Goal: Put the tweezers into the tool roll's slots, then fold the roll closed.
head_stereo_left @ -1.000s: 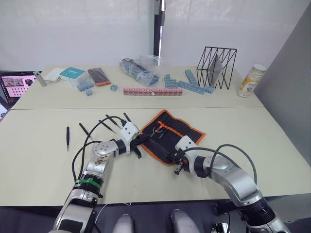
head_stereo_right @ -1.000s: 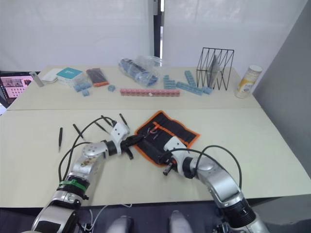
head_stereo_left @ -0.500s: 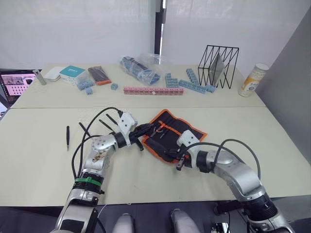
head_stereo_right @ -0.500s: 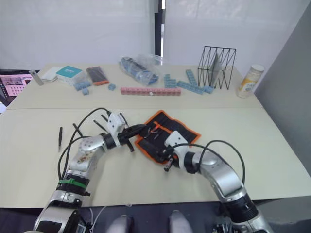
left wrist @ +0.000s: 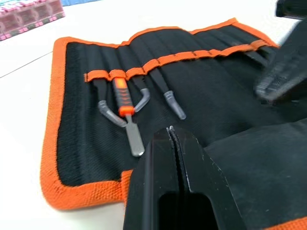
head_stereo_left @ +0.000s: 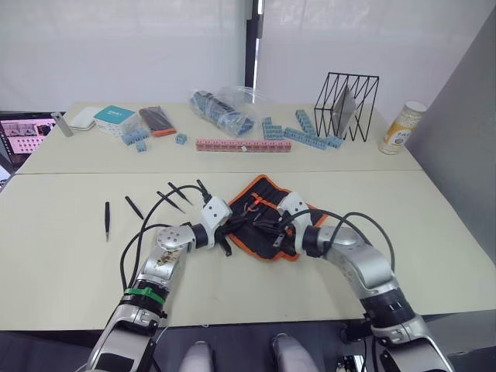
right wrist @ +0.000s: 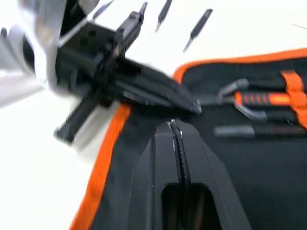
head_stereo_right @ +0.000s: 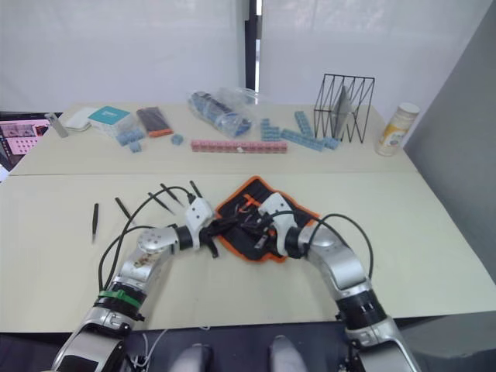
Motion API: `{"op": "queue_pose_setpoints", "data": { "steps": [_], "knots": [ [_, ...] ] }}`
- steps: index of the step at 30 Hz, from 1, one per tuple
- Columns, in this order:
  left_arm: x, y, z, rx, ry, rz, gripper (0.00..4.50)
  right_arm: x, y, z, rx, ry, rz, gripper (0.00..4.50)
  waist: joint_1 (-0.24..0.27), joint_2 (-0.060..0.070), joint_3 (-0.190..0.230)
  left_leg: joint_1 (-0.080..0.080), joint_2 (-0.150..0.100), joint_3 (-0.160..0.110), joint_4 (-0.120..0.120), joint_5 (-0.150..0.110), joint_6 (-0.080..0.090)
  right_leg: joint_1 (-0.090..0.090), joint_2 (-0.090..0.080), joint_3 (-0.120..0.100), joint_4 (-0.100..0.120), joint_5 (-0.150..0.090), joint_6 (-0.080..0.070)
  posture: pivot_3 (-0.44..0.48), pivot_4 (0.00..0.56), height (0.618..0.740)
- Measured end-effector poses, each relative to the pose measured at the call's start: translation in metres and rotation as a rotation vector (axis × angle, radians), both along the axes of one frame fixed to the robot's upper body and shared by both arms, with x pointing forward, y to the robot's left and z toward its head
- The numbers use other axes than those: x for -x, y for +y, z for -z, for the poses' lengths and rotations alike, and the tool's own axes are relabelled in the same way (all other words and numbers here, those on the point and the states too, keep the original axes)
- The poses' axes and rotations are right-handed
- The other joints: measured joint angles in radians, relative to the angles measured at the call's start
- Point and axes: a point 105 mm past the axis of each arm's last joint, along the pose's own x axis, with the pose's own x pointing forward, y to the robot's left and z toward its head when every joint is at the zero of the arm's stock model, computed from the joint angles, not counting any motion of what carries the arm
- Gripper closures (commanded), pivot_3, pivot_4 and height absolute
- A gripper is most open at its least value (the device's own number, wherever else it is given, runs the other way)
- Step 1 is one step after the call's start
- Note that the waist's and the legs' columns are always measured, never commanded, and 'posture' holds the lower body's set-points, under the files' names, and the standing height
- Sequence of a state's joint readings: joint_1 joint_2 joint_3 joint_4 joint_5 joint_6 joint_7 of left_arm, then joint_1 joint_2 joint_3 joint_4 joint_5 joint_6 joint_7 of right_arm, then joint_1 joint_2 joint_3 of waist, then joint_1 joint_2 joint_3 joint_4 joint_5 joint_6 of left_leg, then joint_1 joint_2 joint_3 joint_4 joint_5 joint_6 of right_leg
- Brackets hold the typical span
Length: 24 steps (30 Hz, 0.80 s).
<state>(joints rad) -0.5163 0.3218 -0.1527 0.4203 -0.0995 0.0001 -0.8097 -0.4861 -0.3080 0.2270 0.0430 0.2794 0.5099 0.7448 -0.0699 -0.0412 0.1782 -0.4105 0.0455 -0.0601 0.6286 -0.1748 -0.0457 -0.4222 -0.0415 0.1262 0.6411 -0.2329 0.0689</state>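
Left gripper [left wrist: 172, 132]: reached in from the left over the near-left part of the tool roll [head_stereo_left: 267, 213]; its two black fingers were pressed together with nothing between them.
Right gripper [right wrist: 175, 125]: came in from the right over the roll's near part, tip just beside the left gripper's tip; fingers likewise closed flat and empty.
Tool roll: lay open on the tabletop [head_stereo_left: 70, 256] between the two arms, black with orange trim.
Slots [left wrist: 158, 61]: under the orange inner strip; they held an orange-handled tool [left wrist: 125, 103] and several grey-tipped implements.
Tweezers [head_stereo_left: 108, 220]: one lay far out to the left on the tabletop; four more [head_stereo_left: 172, 200] lay loose just left of the roll, none in the slots.
Far side: a wire rack [head_stereo_left: 345, 107], blue blocks [head_stereo_left: 306, 133], a pink strip [head_stereo_left: 242, 145], a plastic bag [head_stereo_left: 225, 108] and a can [head_stereo_left: 400, 128], well apart from the roll.
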Motion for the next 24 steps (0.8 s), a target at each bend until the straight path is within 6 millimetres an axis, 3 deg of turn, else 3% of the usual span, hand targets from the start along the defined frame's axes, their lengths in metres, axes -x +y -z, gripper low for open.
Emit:
{"op": "queue_pose_setpoints", "data": {
  "steps": [4, 8, 15, 24],
  "knots": [
    [0.001, 0.001, 0.000, -0.007, 0.003, 0.007, 4.45, -0.004, 0.007, 0.024, 0.005, 0.029, -0.012, 4.50, -0.001, 0.000, 0.000, 0.001, 0.000, 0.000, 0.000, 0.000, 0.000, 0.000, 0.000, 0.000, 0.000, 0.000, 0.000, 0.000, 0.150, 0.737],
    [0.001, 0.002, 0.002, -0.018, 0.015, 0.004, 4.45, -0.003, 0.008, 0.029, -0.010, 0.007, -0.041, 4.50, -0.002, 0.000, 0.000, 0.004, 0.000, 0.000, -0.001, 0.000, 0.000, 0.002, 0.000, 0.000, 0.000, 0.000, 0.000, 0.000, 0.150, 0.737],
    [0.001, 0.000, 0.006, -0.041, 0.033, 0.006, 4.45, 0.014, 0.006, 0.034, -0.056, 0.041, -0.125, 4.50, -0.001, 0.001, -0.006, 0.006, 0.000, 0.000, -0.002, 0.000, 0.000, 0.005, 0.000, 0.000, 0.000, -0.001, -0.001, 0.000, 0.150, 0.737],
    [-0.001, -0.001, 0.008, -0.055, 0.048, 0.008, 4.45, 0.050, -0.006, 0.047, 0.080, 0.052, -0.288, 4.50, 0.001, 0.003, -0.013, 0.007, 0.000, 0.001, -0.002, 0.000, 0.000, 0.006, 0.000, 0.000, 0.000, -0.003, -0.003, 0.000, 0.150, 0.737]
  ]
}}
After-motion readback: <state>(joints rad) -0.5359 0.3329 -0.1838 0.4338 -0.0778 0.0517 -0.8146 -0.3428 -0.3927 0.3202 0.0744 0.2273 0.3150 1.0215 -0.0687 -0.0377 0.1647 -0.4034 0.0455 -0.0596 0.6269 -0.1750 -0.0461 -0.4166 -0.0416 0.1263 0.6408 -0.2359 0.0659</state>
